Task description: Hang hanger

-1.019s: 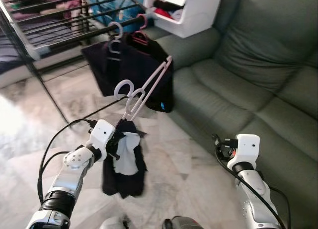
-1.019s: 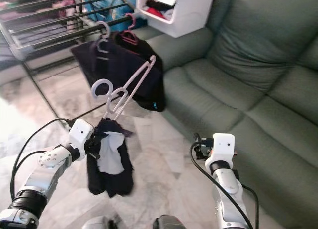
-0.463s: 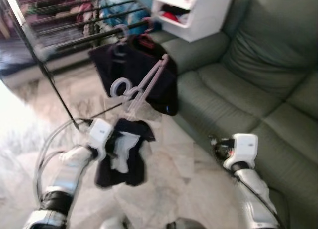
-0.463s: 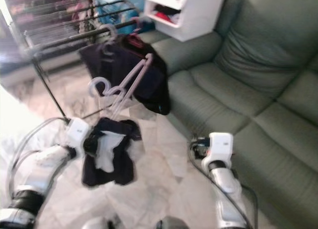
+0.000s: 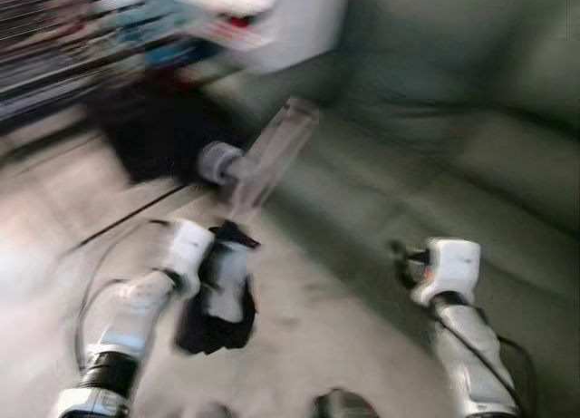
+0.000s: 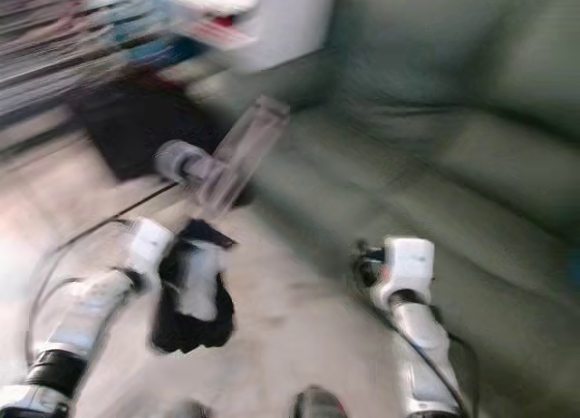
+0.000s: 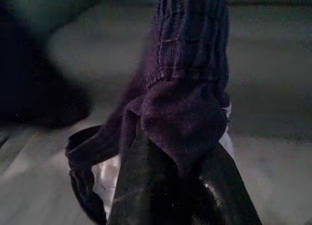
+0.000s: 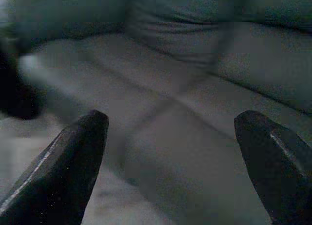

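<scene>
Now the left gripper (image 5: 220, 271) clamps the hanger (image 5: 258, 160) and dark garment (image 7: 187, 95); right gripper (image 8: 170, 152) gapes wide. Best: steady, then hook the blurred rack (image 5: 54, 73).

The garment (image 7: 187, 88) at the centre of the left wrist view is dark ribbed knit cloth, matt, with a white fabric lining lower down. The fingers (image 8: 68, 161) at the bottom corners of the right wrist view look like smooth black plastic with a faint sheen. The sofa (image 5: 507, 164) on the right of the eye views has a smooth, leather-like grey-green skin. The floor (image 5: 308, 336) below shows pale polished stone.
</scene>
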